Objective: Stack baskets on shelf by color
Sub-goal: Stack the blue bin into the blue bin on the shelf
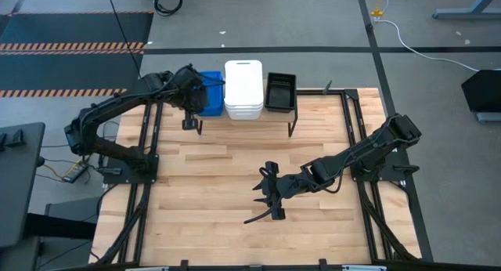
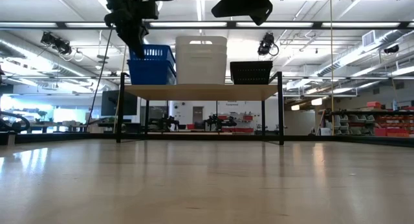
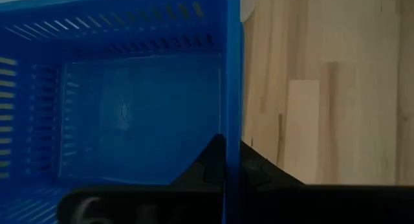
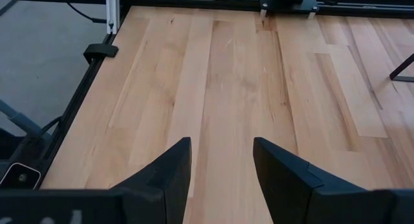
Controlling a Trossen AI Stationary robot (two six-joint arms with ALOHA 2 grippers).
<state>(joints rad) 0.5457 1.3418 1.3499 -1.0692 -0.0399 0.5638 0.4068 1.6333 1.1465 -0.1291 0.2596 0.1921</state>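
The shelf (image 2: pixel 204 92) stands at the table's far edge. On its plank rest, from left to right, a blue basket stack (image 2: pixel 152 62) (image 1: pixel 210 93), a white stack (image 2: pixel 201 59) (image 1: pixel 243 88) and a black basket (image 2: pixel 251 72) (image 1: pixel 280 91). My left gripper (image 1: pixel 190 91) (image 2: pixel 132 36) is at the blue stack's left end, shut on the top blue basket (image 3: pixel 129 107). My right gripper (image 1: pixel 266 194) (image 4: pixel 222 153) hovers open over the middle of the table, touching nothing. My left gripper has a side wall of the top blue basket at its rim (image 3: pixel 233 130), one finger (image 3: pixel 210 162) inside the basket and one (image 3: pixel 259 169) outside. It comes from above, pointing down. The basket sits about level in the blue stack on the shelf.
The bare wooden tabletop (image 4: pixel 239 75) spreads between the shelf and the near edge. Black frame rails (image 1: pixel 149 138) run along both sides of the table, and the shelf's thin black legs (image 2: pixel 280 107) stand on the tabletop.
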